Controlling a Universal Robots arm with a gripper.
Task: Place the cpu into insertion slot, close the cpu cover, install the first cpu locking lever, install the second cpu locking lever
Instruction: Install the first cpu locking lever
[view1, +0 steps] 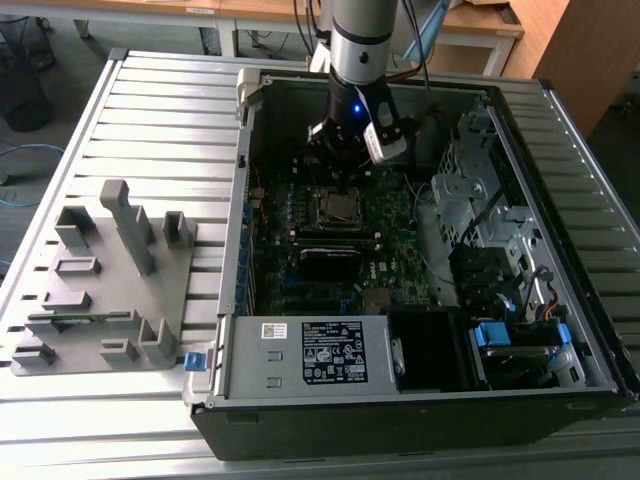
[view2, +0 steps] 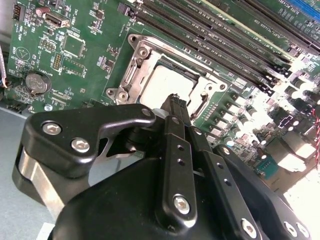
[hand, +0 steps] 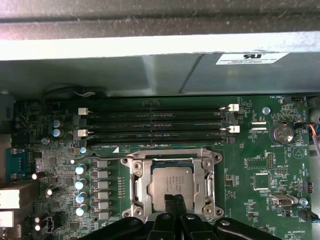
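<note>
Silver-topped, the cpu (hand: 170, 183) sits in the insertion slot (hand: 172, 164) near the middle of the green motherboard (hand: 260, 165). The cpu cover (hand: 136, 186) lies flat around it. The gripper (hand: 175, 200), fingers pressed together, is at the cover's edge.

Grey arm (view1: 360, 35) upright, wrist (view1: 352, 108) pointing straight down, jaws closed tip to tip
</note>
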